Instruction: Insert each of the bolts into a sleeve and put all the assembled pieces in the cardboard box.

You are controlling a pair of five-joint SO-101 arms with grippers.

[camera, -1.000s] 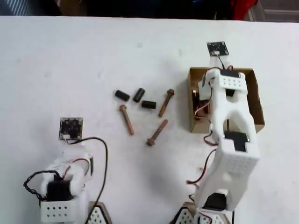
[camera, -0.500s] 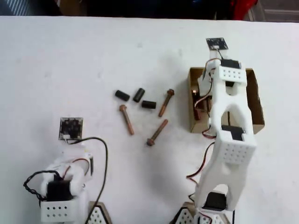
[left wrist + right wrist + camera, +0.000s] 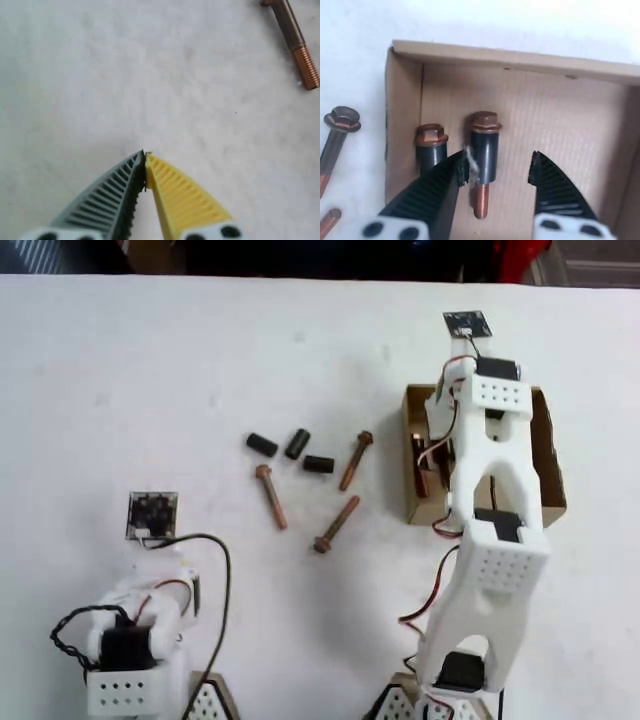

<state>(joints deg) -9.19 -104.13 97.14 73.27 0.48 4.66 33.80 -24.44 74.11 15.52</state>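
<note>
Three black sleeves and three loose copper bolts lie mid-table. To their right is the cardboard box, with the right arm above it. Inside the box two assembled pieces lie side by side. My right gripper hangs open over them, one finger on either side of the second piece without gripping it. My left gripper is shut on nothing over bare table, with one bolt off to the side.
The left arm sits folded at the table's near left corner. Its cable loops over the white tabletop beside it. The far edge of the table is bare white surface.
The right arm has stretched a little farther over the box, away from its base. The left arm, loose bolts and sleeves have not moved.
</note>
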